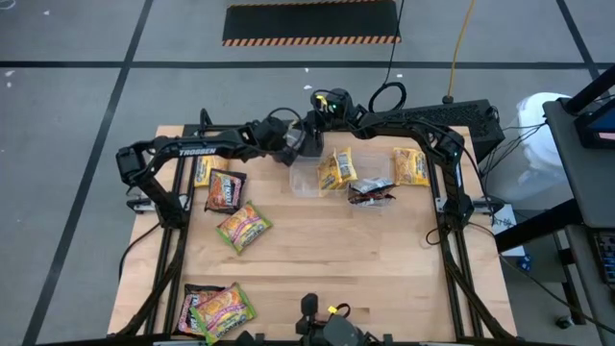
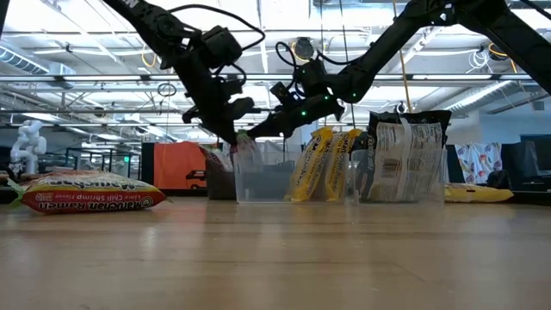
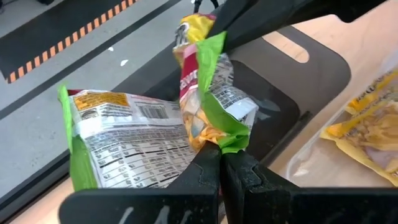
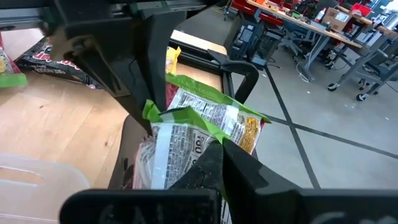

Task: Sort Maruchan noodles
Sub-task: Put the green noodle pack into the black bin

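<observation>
Grippers left (image 3: 219,163) and right (image 4: 219,155) both clamped on 1 green-edged noodle packet (image 3: 205,106)

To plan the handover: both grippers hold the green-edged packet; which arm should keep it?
Probably the left: the left gripper and right gripper are both shut on the green-edged packet, and other green packets lie on its side.

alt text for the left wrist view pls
The left gripper is shut on the green edge of a green-edged noodle packet, its printed back facing the camera, while the right gripper pinches the same packet from the far side. A yellow packet lies in a clear tub beside them.
</observation>
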{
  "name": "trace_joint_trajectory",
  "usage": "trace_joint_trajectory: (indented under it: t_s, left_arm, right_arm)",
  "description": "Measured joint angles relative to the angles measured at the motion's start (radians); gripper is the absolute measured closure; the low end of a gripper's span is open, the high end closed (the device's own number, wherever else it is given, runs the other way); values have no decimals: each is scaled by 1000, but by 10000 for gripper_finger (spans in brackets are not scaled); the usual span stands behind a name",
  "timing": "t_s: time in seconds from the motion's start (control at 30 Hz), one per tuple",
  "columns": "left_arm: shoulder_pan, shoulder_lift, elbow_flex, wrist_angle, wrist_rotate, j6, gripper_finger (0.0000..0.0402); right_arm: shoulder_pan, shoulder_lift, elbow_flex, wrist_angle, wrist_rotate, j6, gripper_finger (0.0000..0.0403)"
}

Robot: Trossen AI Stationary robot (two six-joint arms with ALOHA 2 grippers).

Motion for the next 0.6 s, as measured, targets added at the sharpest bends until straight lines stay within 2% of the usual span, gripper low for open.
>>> trace_joint_trajectory:
  t_s: [0.4, 0.6]
  left_arm:
    - [-8, 0, 0, -3, -17, -25, 394]
    - [-7, 0, 0, -33, -53, -50, 393]
  right_arm:
    - [8, 0, 0, 3, 4, -30, 402]
    - [8, 0, 0, 3, 3, -29, 380]
